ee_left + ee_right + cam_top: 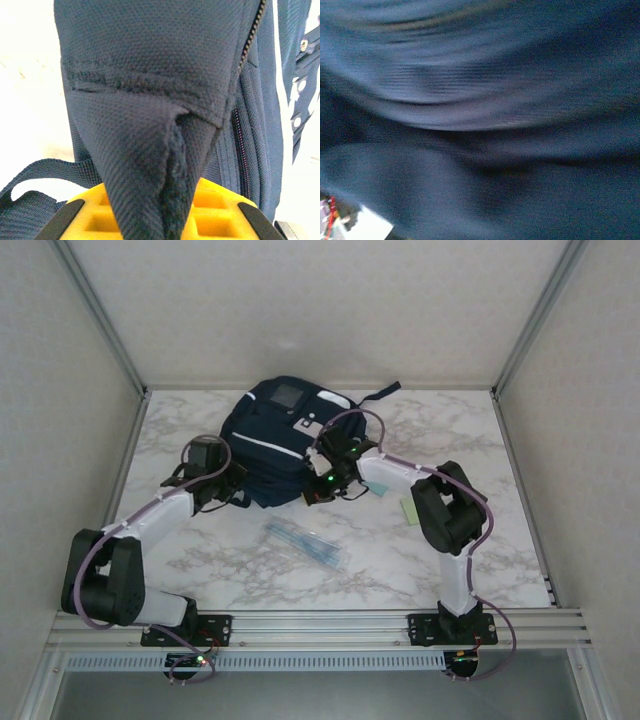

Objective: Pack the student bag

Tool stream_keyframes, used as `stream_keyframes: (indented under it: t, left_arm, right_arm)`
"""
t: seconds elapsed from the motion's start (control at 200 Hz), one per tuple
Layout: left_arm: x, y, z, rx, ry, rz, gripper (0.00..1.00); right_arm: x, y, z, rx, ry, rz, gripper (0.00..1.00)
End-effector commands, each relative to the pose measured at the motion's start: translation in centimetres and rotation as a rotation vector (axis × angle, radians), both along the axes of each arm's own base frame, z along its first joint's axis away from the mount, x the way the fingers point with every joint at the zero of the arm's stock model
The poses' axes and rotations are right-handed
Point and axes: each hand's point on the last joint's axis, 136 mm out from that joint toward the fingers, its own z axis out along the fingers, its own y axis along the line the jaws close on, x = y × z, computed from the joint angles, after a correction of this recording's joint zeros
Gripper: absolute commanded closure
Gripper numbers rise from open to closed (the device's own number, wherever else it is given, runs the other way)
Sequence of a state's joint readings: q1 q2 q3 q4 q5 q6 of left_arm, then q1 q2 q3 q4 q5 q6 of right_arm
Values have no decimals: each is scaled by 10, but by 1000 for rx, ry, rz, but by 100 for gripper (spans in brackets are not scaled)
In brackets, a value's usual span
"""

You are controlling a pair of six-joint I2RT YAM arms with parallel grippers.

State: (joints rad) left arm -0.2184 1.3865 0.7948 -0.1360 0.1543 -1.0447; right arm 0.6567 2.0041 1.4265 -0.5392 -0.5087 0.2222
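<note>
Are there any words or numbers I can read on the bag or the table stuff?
None can be read.
Grey patch on the student bag: too small to tell any print.
Clear packet on the table: no readable label.
Green slip: too small to tell.

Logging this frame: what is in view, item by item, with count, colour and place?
student bag: one, dark navy with white stripes and a grey patch, far centre of the table
clear packet: one, see-through with bluish contents, lying flat in front of the bag
pale green flat item: one, beside the right arm; too small to identify
table: one, white marble pattern
left gripper: one, yellow pads, shut on a fold of the bag's fabric at its left edge
right gripper: one, black, shut, at the bag's near right edge; hold on the fabric unclear
arms: two, white and black, bolted at the near edge, left and right
</note>
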Motion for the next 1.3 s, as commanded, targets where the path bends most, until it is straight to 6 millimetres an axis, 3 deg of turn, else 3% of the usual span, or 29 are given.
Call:
stream_keyframes:
  t: [0.0,0.205,0.345,0.501,0.551,0.626,0.696,0.896,0.956,1.006,1.076,1.296]
  left_arm:
    - [11,33,45,75,-124,74,100]
    - [-3,54,47,116,-109,91,100]
    - [-8,66,43,140,-98,105,100]
    - [-1,64,37,150,-85,73,100]
    - [0,65,34,149,-76,71,100]
    - [1,68,34,153,-76,74,100]
    - [1,72,36,177,-82,71,100]
    - [2,74,24,227,-49,34,100]
    - [4,75,21,232,-41,31,100]
    - [5,76,19,236,-36,27,100]
    - [8,77,21,236,-36,18,100]
    - [12,75,25,244,-37,-7,100]
  right_arm:
    - [11,-54,-18,-213,-24,-26,100]
    - [75,-115,-22,-376,-115,-176,100]
    - [99,-123,-15,-362,-138,-228,100]
    - [99,-104,3,-270,-179,-223,100]
    - [101,-114,0,-323,-201,-255,100]
    - [112,-146,-9,-477,-233,-337,100]
    - [115,-156,-9,-514,-241,-363,100]
    - [93,-112,13,-240,-200,-268,93]
    - [92,-115,15,-265,-221,-274,94]
    - [97,-132,11,-378,-259,-307,93]
    - [97,-141,11,-430,-263,-312,81]
    - [87,-119,42,-263,-272,-288,53]
